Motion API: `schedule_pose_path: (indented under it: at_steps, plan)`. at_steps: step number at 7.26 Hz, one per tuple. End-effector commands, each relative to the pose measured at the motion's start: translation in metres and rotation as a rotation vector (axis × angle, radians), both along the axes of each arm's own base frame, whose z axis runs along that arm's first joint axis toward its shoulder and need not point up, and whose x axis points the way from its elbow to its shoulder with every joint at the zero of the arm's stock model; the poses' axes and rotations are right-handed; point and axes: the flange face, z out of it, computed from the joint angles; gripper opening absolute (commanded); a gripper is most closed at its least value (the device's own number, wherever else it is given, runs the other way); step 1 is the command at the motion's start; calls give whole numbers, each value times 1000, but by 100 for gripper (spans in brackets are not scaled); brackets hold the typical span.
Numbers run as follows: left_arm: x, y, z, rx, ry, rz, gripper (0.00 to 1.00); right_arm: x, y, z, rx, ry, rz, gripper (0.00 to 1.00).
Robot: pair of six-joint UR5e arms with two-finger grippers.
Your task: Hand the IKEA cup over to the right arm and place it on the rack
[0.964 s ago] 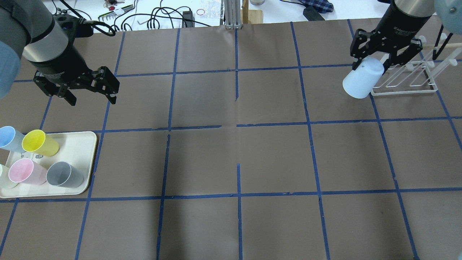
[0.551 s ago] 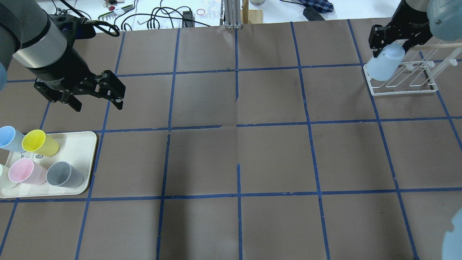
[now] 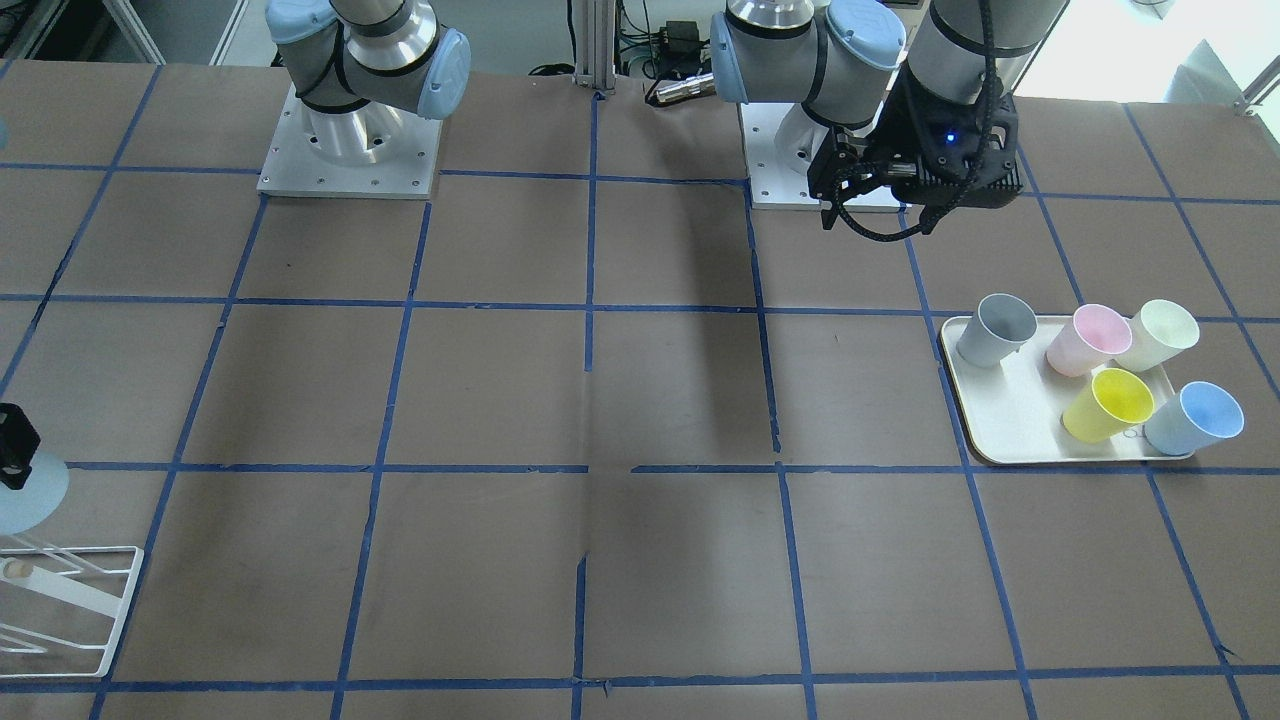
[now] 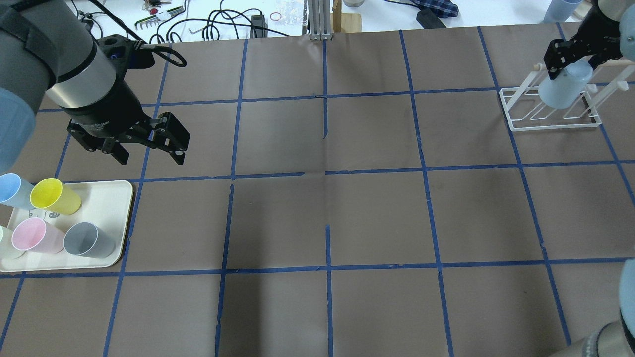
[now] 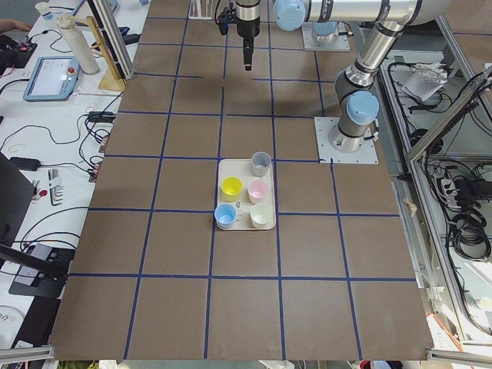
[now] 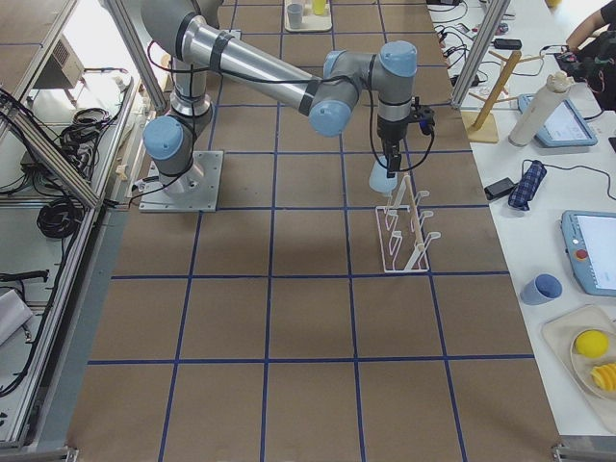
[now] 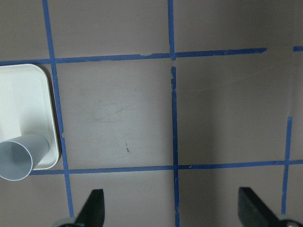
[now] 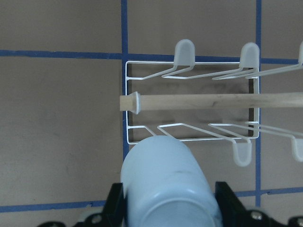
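My right gripper (image 4: 570, 67) is shut on the pale blue IKEA cup (image 4: 564, 90). It holds the cup tilted, mouth down, over the left end of the white wire rack (image 4: 550, 125). In the right wrist view the cup (image 8: 165, 184) sits between the fingers (image 8: 228, 203), just in front of the rack (image 8: 189, 127) and its wooden bar (image 8: 213, 101). I cannot tell whether the cup touches a rod. My left gripper (image 4: 150, 158) is open and empty above the table, to the right of the tray. It also shows in the left wrist view (image 7: 173, 210).
A cream tray (image 4: 111, 198) at the near left holds a second blue cup (image 4: 11, 190), a yellow cup (image 4: 53, 196), a pink cup (image 4: 34, 235), a grey cup (image 4: 88, 240) and a pale one. Cables and tools lie beyond the table's far edge.
My right gripper has carried the blue cup to the right and farther away, from beside the rack to over its left end. My left gripper has moved right and nearer, away from the tray.
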Motion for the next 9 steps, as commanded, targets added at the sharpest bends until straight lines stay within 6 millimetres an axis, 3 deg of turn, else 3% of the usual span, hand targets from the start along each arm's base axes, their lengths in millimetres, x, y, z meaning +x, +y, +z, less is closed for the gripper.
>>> schedule_pose_path:
  at_steps: [1,3,5,7,8,9]
  plan:
    - [0,-1,1,-7,-1,0,100,-21,-9,-19,-9,8,22,2]
    - [0,0,4,-18,0,2,100,-22,-12,-30,0,-4,19,10]
    - [0,2,4,-20,5,2,100,-19,-23,-56,7,-40,27,22]
    - [0,2,3,-18,2,2,100,-17,-25,-60,5,-61,33,62]
    - [0,2,3,-18,3,3,100,-18,-25,-59,4,-57,39,72]
    - [0,3,3,-18,-1,2,100,-17,-26,-56,-3,-61,40,99]
